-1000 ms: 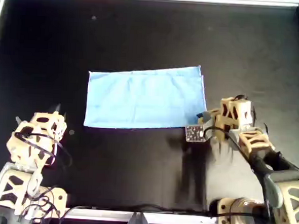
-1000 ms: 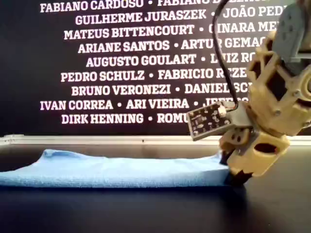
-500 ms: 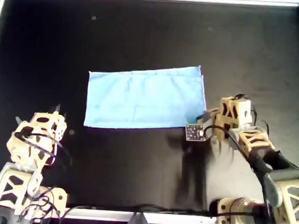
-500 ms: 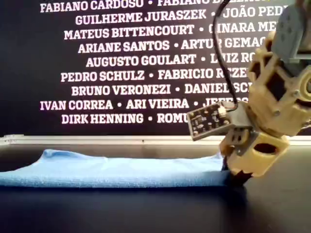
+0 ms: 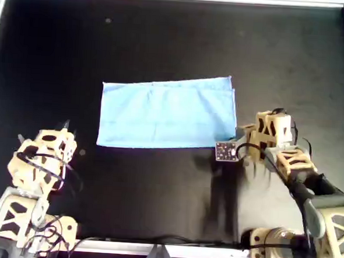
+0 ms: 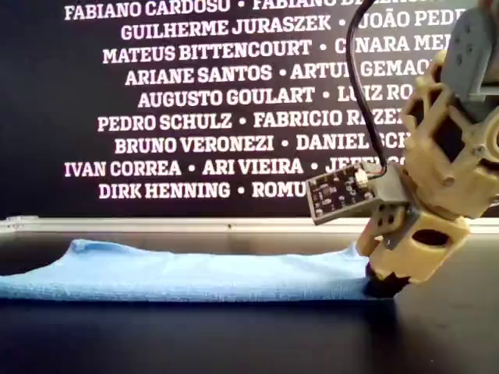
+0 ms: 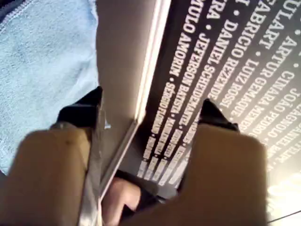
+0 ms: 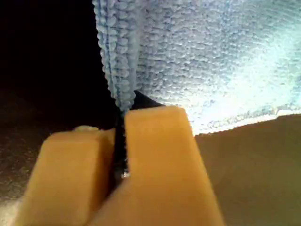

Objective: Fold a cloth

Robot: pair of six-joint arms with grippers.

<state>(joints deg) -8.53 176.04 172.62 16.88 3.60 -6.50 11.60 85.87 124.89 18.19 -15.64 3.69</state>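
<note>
Cloth (image 5: 166,111) flat on black table (image 5: 166,35), mid-surface in overhead view, already doubled into a long rectangle, layered edges showing at overhead view's right end. Right gripper (image 8: 123,120) pinched tight on the cloth's near right corner in overhead view, jaws closed with hem between them; low at table level in exterior view (image 6: 382,284). Left gripper (image 7: 148,110) well apart from cloth, at overhead view's lower left (image 5: 64,125), jaws spread wide, holding nothing.
</note>
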